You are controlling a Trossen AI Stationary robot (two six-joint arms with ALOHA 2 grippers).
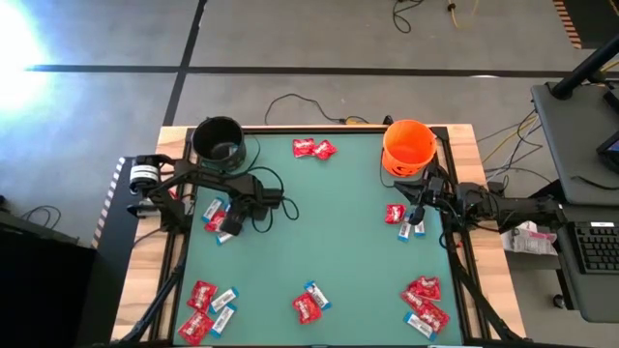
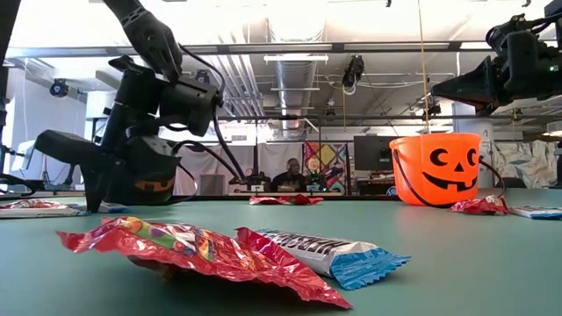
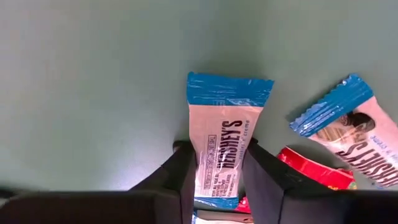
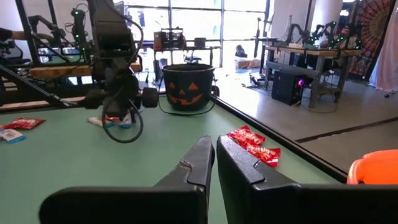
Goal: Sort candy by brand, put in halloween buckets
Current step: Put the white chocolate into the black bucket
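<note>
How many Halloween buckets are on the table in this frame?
2. The black bucket stands at the table's far left corner, behind the left arm; the orange bucket stands at the far right corner, beside the right arm. None seems hidden.

A green table mat [image 1: 319, 232] covers the work surface, framed by a pale wooden table edge [image 1: 131, 290] at the 9 and 3 o'clock sides. Beyond the table at 12 o'clock, a black cable [image 1: 300, 104] loops across the grey floor [image 1: 290, 39], which is crossed by dark tape lines [image 1: 184, 68]. At 3 o'clock stands a dark desk [image 1: 580, 126] with a keyboard [image 1: 595, 249] near its lower part. In the low view, a seated person [image 2: 291, 174] shows far behind the table, under ceiling ducts [image 2: 294, 70]. The right wrist view shows workbenches [image 4: 298, 56] and bright windows [image 4: 205, 12] in the room.
</note>
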